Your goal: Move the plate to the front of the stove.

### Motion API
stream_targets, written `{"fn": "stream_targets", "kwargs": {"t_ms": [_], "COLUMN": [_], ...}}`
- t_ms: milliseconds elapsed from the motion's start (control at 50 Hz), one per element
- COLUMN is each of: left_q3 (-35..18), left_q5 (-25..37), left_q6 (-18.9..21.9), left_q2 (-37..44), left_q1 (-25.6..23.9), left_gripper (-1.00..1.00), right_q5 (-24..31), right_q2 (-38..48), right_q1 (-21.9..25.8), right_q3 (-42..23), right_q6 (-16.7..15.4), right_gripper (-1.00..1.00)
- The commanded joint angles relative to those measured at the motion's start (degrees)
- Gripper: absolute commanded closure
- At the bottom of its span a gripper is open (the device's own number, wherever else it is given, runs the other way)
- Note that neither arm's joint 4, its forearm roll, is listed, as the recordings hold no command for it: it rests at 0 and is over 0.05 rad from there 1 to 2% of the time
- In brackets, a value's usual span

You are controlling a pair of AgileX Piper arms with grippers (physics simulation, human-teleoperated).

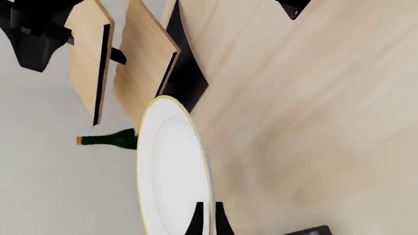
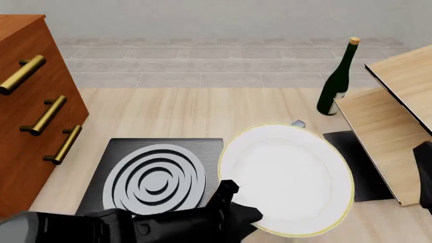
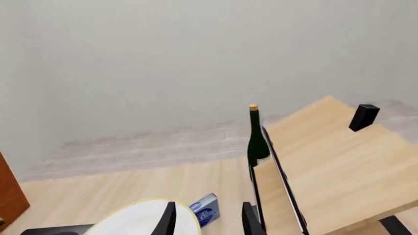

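Pale wood worktop (image 2: 175,111): your left pincer (image 1: 207,220) is clamped on the plate (image 2: 287,185), lifted beside the stove (image 2: 155,174). Keep it level, carry it to the stove's near edge.

small box (image 2: 298,123) mostly behind plate (image 2: 287,177), label unreadable

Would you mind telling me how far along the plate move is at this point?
Done: the left hand has gripped the plate at its rim, and the plate looks lifted and tilted beside the stove. In hand: carrying it. Left: setting it down flat in front of the stove and letting go. The right hand is open and idle.
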Motion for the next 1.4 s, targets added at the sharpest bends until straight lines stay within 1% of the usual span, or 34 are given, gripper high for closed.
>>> {"fn": "stream_targets", "kwargs": {"t_ms": [20, 60, 100, 220, 260, 360, 440, 520, 540, 560, 580, 600, 640, 720, 760, 780, 820, 860, 920, 940, 980, 1220, 1320, 1360, 1400], "left_q3": [3.0, 3.1, 4.1, 5.4, 6.6, 6.5, 7.2, 6.5, 6.2, 6.4, 6.3, 6.4, 5.9, 5.9, 5.6, 5.5, 5.4, 4.8, 4.5, 4.1, 4.0, 2.5, 2.3, 2.3, 2.4], "left_q5": [-3.1, -3.7, -5.1, -8.4, -11.0, -12.7, -16.2, -18.3, -19.2, -20.0, -22.6, -23.6, -25.0, -27.2, -28.2, -28.8, -29.8, -29.6, -30.5, -30.2, -31.1, -30.9, -31.1, -31.3, -31.6], "left_q6": [3.4, 3.3, 4.7, 6.8, 9.0, 9.3, 11.6, 12.2, 12.4, 13.2, 14.8, 15.5, 15.9, 17.2, 17.3, 17.8, 18.7, 18.3, 19.1, 18.9, 19.3, 19.4, 19.6, 19.7, 19.8], "left_q2": [-5.0, -6.1, -6.2, -7.2, -7.1, -8.1, -7.5, -7.5, -7.5, -7.0, -6.1, -5.6, -5.2, -3.5, -2.9, -2.4, -2.0, -2.3, -1.7, -1.8, -1.3, -0.9, -0.8, -0.7, -0.6], "left_q1": [1.8, 2.0, 2.6, 4.0, 4.7, 5.8, 6.5, 6.6, 6.5, 6.5, 6.1, 5.9, 5.6, 5.5, 5.1, 4.9, 4.2, 4.0, 3.7, 3.7, 3.3, 3.4, 3.2, 3.1, 2.9], "left_gripper": [1.0, 1.0, 1.0, 1.0, 1.0, 1.0, 1.0, 1.0, 1.0, 1.0, 1.0, 1.0, 1.0, 1.0, 1.0, 1.0, 1.0, 1.0, 1.0, 1.0, 1.0, 1.0, 1.0, 1.0, 1.0], "right_q5": [3.1, 3.7, 4.2, 5.7, 6.5, 8.0, 9.0, 10.4, 10.8, 10.9, 11.3, 11.3, 11.3, 11.6, 12.3, 12.9, 13.5, 14.0, 14.8, 15.1, 15.7, 18.2, 19.0, 19.3, 19.3], "right_q2": [-0.1, -0.1, -0.1, -0.1, -0.1, -0.1, -0.1, -0.1, -0.1, -0.1, 0.2, 0.4, 1.0, 1.5, 1.6, 1.6, 1.7, 2.1, 2.5, 2.4, 2.4, 1.8, 1.7, 1.6, 1.5], "right_q1": [0.9, 1.3, 1.6, 3.1, 3.8, 4.9, 6.1, 7.3, 7.7, 8.0, 8.5, 8.6, 9.5, 10.6, 10.9, 11.7, 11.8, 12.3, 12.8, 13.9, 14.3, 16.3, 16.0, 15.5, 15.3], "right_q3": [-4.7, -5.7, -6.5, -8.5, -9.5, -11.6, -12.9, -14.7, -15.0, -15.3, -15.7, -15.9, -16.3, -16.9, -17.6, -18.3, -18.6, -19.2, -20.0, -20.3, -21.1, -23.0, -23.3, -23.2, -23.0], "right_q6": [0.3, 0.4, 0.4, 0.9, 0.6, 1.1, 2.2, 2.7, 2.4, 2.2, 1.9, 1.8, 1.5, 2.0, 2.5, 3.0, 3.1, 3.5, 4.0, 4.5, 5.3, 5.5, 5.5, 7.0, 6.9], "right_gripper": [-1.0, -1.0, -1.0, -1.0, -1.0, -1.0, -1.0, -1.0, -1.0, -1.0, -1.0, -1.0, -1.0, -1.0, -1.0, -1.0, -1.0, -1.0, -1.0, -1.0, -1.0, -1.0, -1.0, -1.0, -1.0]}}
